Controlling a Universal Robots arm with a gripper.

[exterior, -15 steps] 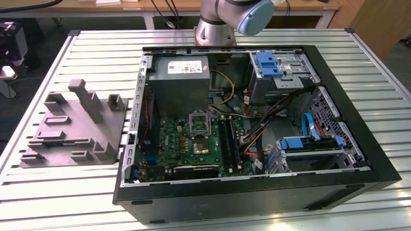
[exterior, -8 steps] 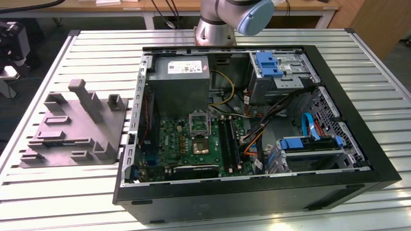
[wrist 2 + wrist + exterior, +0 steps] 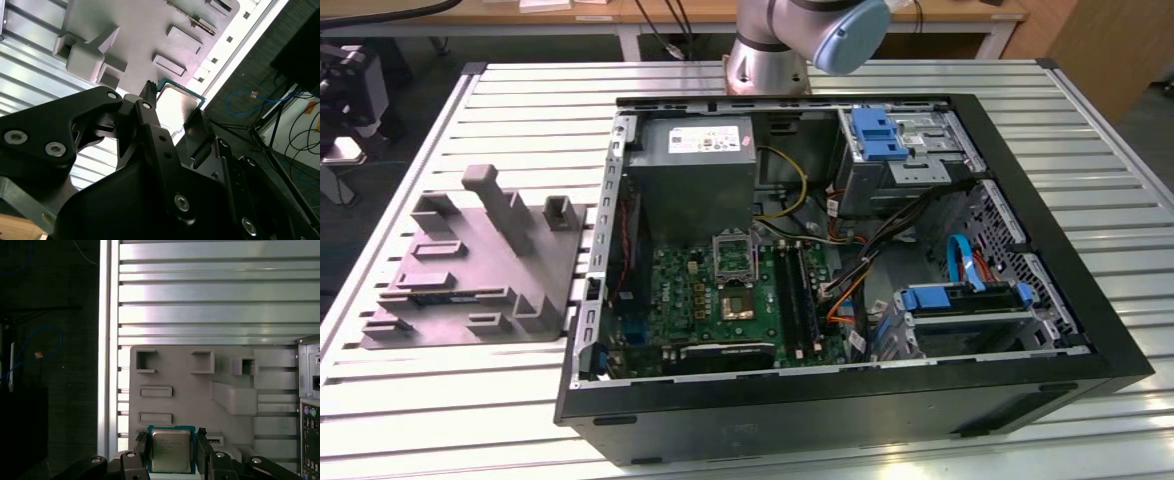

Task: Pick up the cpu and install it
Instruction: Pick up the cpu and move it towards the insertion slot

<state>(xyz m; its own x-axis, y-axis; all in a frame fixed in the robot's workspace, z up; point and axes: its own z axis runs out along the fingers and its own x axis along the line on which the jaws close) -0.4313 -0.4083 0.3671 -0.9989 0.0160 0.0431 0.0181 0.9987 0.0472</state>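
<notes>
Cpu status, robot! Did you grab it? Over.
Hand shut on the cpu. Cpu held above the grey holder block, seen in both wrist views. Nothing in the way seen.

**A robotics lab set up for computer assembly**

We take this for a robotics lab or test workshop. A grooved aluminium surface (image 3: 454, 400) carries an opened desktop computer case (image 3: 827, 410) with its motherboard (image 3: 720, 290) bared, and beside it a grey moulded fixture block (image 3: 467, 280). A robot arm (image 3: 774, 50) rises at the surface's far edge. In the first wrist view its end effector (image 3: 171, 440) grips the cpu (image 3: 171, 452). Wooden workbenches (image 3: 494, 15) stand behind, and we see loose cables (image 3: 243, 92) trailing over a dark floor (image 3: 240, 130).
</notes>
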